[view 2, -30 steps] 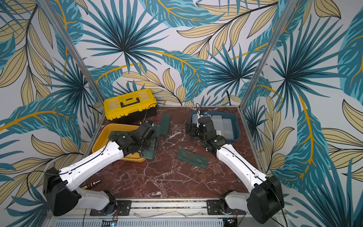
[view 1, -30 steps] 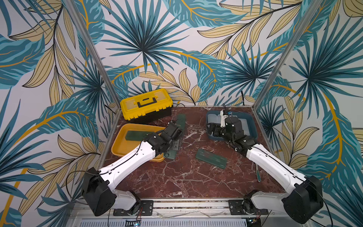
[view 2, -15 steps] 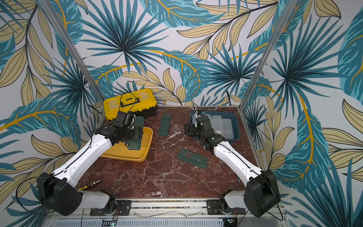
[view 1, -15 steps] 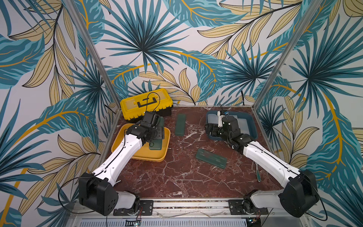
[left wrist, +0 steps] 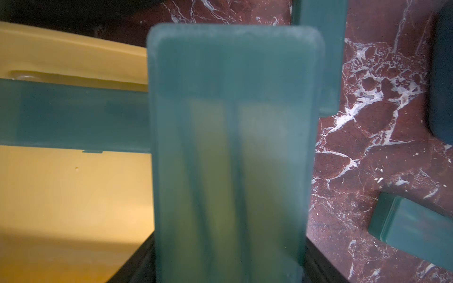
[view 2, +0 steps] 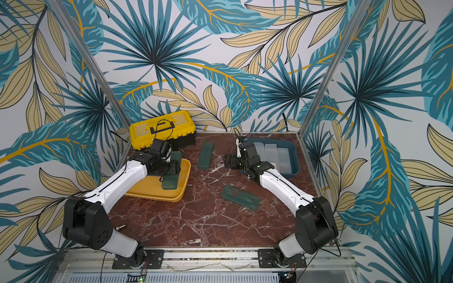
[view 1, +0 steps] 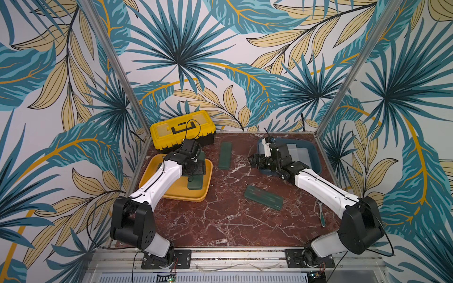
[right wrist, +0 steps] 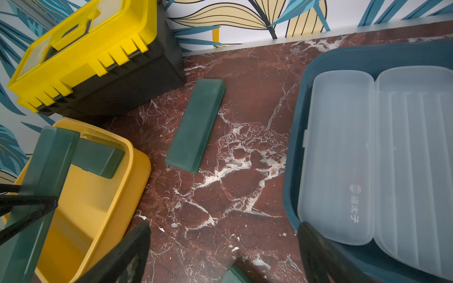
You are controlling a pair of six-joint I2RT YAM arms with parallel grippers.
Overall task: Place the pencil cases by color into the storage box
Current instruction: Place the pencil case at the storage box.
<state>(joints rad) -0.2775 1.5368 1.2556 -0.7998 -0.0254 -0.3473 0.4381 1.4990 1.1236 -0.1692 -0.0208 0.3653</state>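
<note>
Front of red-marble tabletop (view 1: 220, 225) lying open. Mid-table, dark green oblong plastic case (view 1: 225, 155) and slanted twin (view 1: 264, 197) obstructing; yellow-and-black plastic toolbox (view 1: 182, 129) blocking back-left corner.

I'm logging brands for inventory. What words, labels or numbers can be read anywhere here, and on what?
"猫太子", beside a small round logo: printed on the lid of a white case in the blue bin; the first character is faint.
No text shows on the toolbox or elsewhere.
</note>
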